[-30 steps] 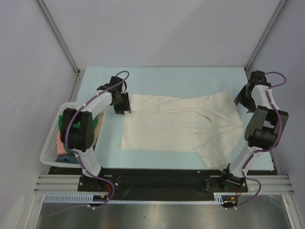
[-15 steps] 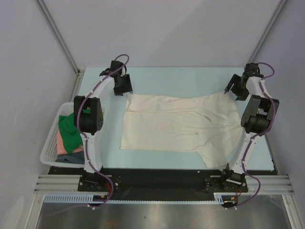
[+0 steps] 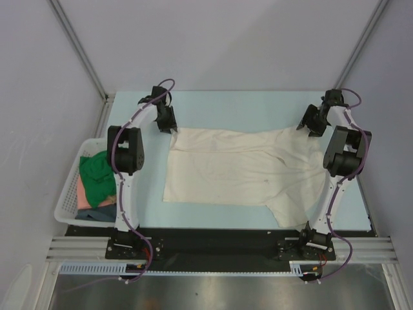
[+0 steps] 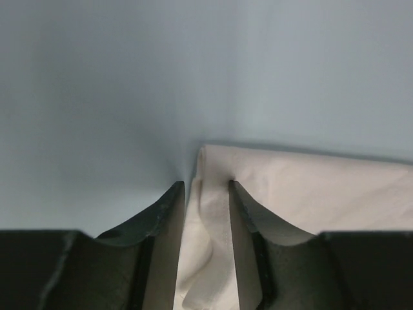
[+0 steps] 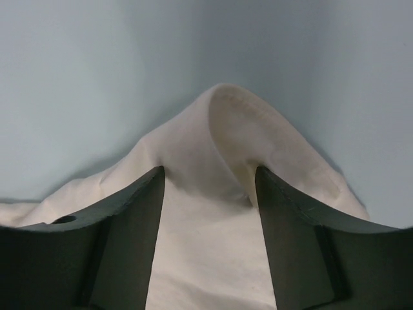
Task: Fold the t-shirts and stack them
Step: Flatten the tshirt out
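Your left gripper (image 4: 206,190) was open around the far-left corner of the cream t-shirt (image 3: 239,171), which lay spread on the table (image 3: 258,106). Your right gripper (image 5: 210,174) straddled the bunched far-right corner, jaws apart; I could not tell whether it gripped. The green t-shirt (image 3: 97,171) and pink t-shirt (image 3: 79,188) sat in the basket (image 3: 64,208) at left.

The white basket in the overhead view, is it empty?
No, the basket holds a green shirt lying on top of pink cloth.
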Robot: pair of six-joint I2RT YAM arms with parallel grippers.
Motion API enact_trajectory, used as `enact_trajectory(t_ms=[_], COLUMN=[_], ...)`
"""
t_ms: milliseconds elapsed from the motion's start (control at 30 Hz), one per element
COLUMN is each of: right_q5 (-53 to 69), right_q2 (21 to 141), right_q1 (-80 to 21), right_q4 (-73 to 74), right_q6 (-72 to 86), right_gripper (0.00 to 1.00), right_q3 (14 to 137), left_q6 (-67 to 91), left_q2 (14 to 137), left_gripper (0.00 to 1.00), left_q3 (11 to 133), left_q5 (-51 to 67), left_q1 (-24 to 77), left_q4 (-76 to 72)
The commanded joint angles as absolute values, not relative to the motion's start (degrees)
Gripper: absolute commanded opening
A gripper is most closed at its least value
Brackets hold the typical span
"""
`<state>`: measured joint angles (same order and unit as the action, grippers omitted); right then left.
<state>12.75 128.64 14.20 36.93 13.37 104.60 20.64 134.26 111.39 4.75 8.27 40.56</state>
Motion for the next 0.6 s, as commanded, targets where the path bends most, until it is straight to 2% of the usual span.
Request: enact_trajectory(t_ms=[0,33,67,100,133,167,233,367,467,567], right_q5=[13.4,13.4,13.8,14.1,14.0,13.9,13.9,12.7,12.5,14.0], right_q2=[130.2,130.7,131.3,132.8,133.6,134.4,136.6,138.4,140.2,144.0], right_q1=[14.1,14.0,14.0,14.0,13.9,13.5,13.1,11.8,11.2,10.8], right_q4=[33.4,33.1,32.8,32.9,33.2,33.4,33.7,31.7,29.7,31.9], right_q6=[14.1,14.8,15.2,15.3,15.5,15.8,16.3,18.7,20.6,21.5], right_gripper=[0.63,0.58,0.52,0.47,0.32,0.25,0.11,0.07,0.08,0.14], right_q3=[107.3,107.6,108.0,109.7,110.8,112.0,115.5,119.6,122.9,129.0], left_q6=[21.6,21.8,22.1,22.1,22.0,21.9,21.5,21.4,21.3,21.3], left_q2=[137.0,137.9,138.2,138.6,138.9,138.8,138.4,139.5,142.5,144.0], left_gripper=[0.37,0.29,0.24,0.12,0.05,0.0,0.0,0.0,0.0,0.0], left_q3=[115.3,115.9,116.4,117.4,117.9,118.0,118.3,121.8,129.9,132.6], left_q5=[7.8,7.6,7.3,6.6,5.4,4.2,1.4,-2.7,-4.7,-4.0], left_q1=[8.4,8.4,8.3,8.3,8.3,8.3,8.0,6.9,5.8,4.7], left_q4=[39.6,39.7,39.6,39.4,39.3,38.6,37.1,34.4,35.0,34.8])
